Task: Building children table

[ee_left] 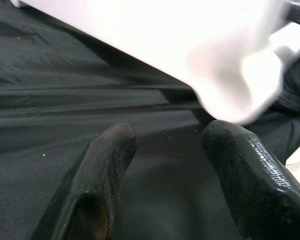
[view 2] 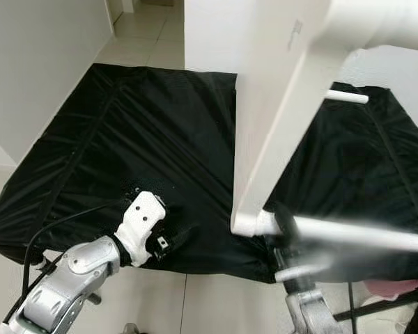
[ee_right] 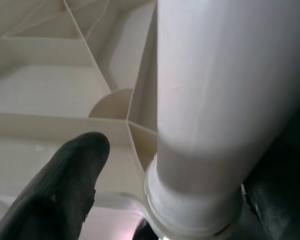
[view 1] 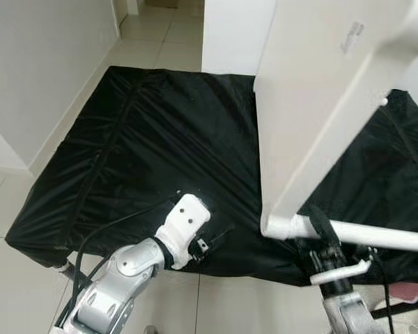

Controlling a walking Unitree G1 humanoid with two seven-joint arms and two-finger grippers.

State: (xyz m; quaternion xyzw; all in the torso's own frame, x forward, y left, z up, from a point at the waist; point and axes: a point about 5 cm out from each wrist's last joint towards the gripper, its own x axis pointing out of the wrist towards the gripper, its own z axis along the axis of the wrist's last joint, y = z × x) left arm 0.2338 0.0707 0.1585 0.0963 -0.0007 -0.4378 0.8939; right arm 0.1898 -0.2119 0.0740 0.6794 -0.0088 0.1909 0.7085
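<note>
The white children's table top (view 1: 313,90) stands tilted on its edge over the black sheet (view 1: 146,139), its ribbed underside in the right wrist view (ee_right: 55,90). A white tube leg (view 1: 383,236) runs right from its lowest corner. My right gripper (view 1: 322,235) is open around that leg (ee_right: 210,100) close to the corner socket, one finger on each side. My left gripper (view 1: 212,240) hangs low at the sheet's front edge, left of the corner. It is open, fingers (ee_left: 105,165) apart with nothing between them, pointing at the corner (ee_left: 240,95).
A short white peg (view 2: 348,97) sticks out of the table's upper right side. Another thick white tube (view 2: 383,21) crosses the top right. A white wall (view 1: 35,62) borders the sheet's left side, with tiled floor (view 1: 160,35) behind. Something pink (view 1: 404,289) lies at the lower right.
</note>
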